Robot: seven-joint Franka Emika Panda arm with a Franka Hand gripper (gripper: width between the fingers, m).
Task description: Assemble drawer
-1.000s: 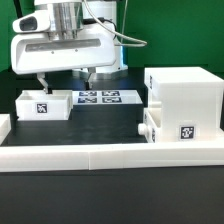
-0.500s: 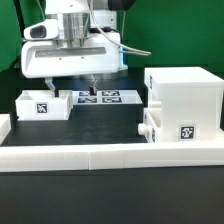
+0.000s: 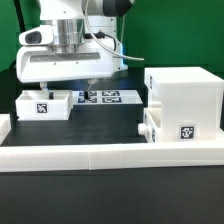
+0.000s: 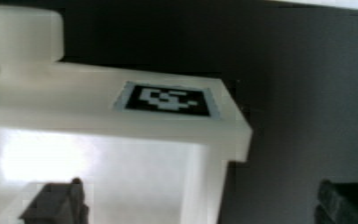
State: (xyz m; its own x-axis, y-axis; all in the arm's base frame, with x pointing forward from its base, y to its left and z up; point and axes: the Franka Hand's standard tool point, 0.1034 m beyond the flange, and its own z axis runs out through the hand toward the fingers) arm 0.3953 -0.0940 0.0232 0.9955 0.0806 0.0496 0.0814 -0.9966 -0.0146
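A small white tray (image 3: 42, 105) with a black-and-white tag stands at the exterior view's left. My gripper (image 3: 66, 90) is open just above it, one finger over the tray and the other beyond its side. In the wrist view the tray (image 4: 87, 150) with its tag (image 4: 167, 98) fills the frame between my fingertips (image 4: 55, 203), and the gripper (image 4: 202, 205) is empty. The tall boxy housing (image 3: 185, 95) stands at the exterior view's right. A second tagged tray (image 3: 175, 130) with a knob (image 3: 143, 128) sits low at its left side.
The marker board (image 3: 108, 97) lies flat on the black table to the right of the left tray. A long low white border wall (image 3: 110, 152) runs along the front, with a short end (image 3: 4, 125) at the exterior view's left.
My gripper has come down a little toward the left tray and stays open. The trays and the housing have not moved.
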